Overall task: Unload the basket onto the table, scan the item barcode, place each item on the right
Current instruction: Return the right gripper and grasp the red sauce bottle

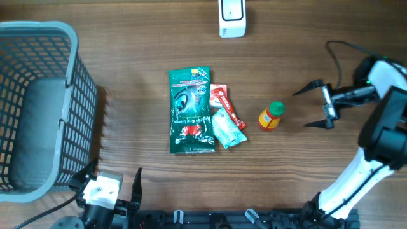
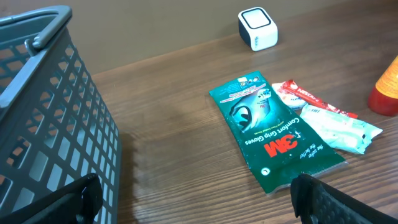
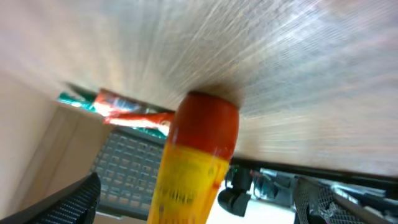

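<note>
My right gripper point(image 1: 301, 109) wide open by the table's right edge, bottle point(image 1: 271, 116) standing free beside it, my left gripper point(image 1: 117, 166) open too.

Overhead: looking straight down on the table point(image 1: 127, 51). Left wrist: low, facing the green packet point(image 2: 273, 127) (seen from above too). Right wrist: very near the bottle point(image 3: 199, 155).

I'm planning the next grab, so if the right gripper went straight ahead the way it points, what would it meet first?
The small yellow bottle. It sits directly ahead of the open right gripper, in line with the gap between its fingers, though the gripper's height is unclear.
</note>
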